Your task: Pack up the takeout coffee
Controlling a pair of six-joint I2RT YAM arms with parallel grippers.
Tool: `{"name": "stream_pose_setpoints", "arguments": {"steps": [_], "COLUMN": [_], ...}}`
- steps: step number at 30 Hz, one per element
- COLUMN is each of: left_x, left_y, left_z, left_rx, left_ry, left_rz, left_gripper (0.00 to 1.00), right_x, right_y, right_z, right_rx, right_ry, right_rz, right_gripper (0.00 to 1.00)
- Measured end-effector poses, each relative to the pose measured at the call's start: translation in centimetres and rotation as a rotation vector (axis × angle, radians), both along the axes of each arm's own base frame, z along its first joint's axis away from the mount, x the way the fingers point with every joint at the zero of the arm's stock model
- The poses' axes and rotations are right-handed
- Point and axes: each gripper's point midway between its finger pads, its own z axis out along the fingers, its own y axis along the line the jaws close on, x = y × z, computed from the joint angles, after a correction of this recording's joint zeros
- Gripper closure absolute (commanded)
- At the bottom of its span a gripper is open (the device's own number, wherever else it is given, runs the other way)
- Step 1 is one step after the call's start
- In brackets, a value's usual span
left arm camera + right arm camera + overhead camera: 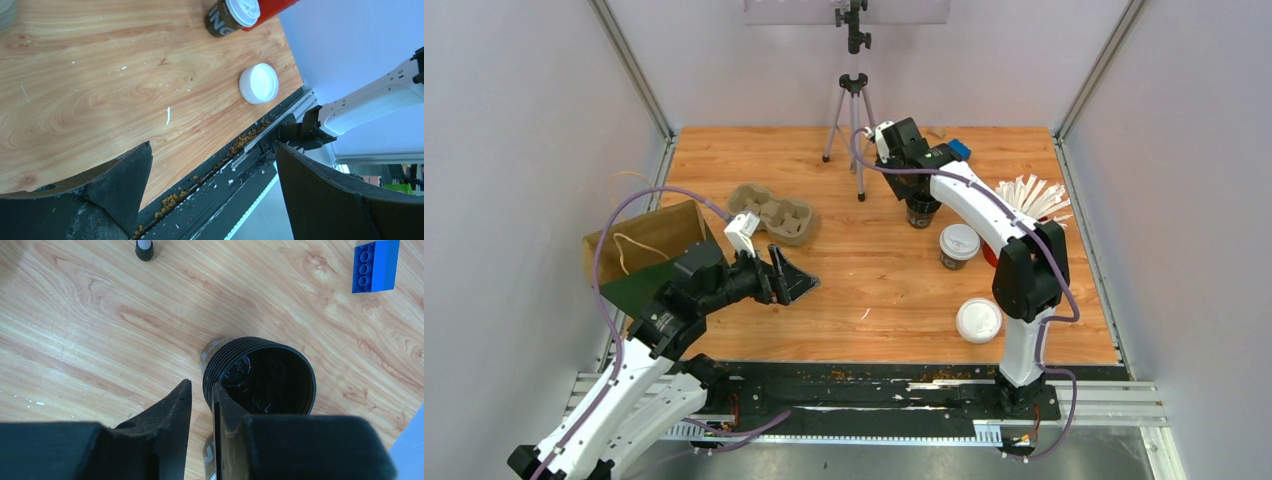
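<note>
One takeout coffee (959,245), a dark cup with a white lid, stands right of centre; the left wrist view shows this takeout coffee (226,19) at its top edge. My right gripper (201,385) hangs over a black stack of lidless cups (260,375) at the back. Its jaws are narrow and straddle the stack's near rim, one finger inside and one outside. A sliver of wood shows between the outer finger and the rim. From above, the wrist covers most of the stack (921,214). My left gripper (792,280) hovers wide open and empty over the front left (212,150).
A stack of white lids stands near the front edge (258,83). A pulp cup carrier (774,213) and a brown paper bag (649,240) sit at the left. Tripod (854,110), blue brick (375,265) and white sticks (1034,198) are at the back.
</note>
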Motion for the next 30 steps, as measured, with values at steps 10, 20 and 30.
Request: {"name": "stream_pose_setpoints", "arguments": {"steps": [10, 20, 30], "left_x": [0.5, 0.7, 0.7], "left_y": [-0.3, -0.6, -0.7], "left_z": [-0.8, -0.8, -0.7], "left_rx": [0.021, 0.016, 0.010], "left_ry": [0.022, 0.022, 0.016], "left_rz": [-0.006, -0.015, -0.020], "left_gripper": [0.00, 0.00, 0.00], "right_x": [0.6, 0.8, 0.8], "right_y": [-1.2, -1.6, -1.5], "right_z": [-0.1, -0.2, -0.6], "right_rx": [0.022, 0.053, 0.077], "right_ry": [0.011, 0.027, 0.045], "right_rz": [-0.025, -0.037, -0.032], "right_gripper": [0.78, 0.81, 0.88]}}
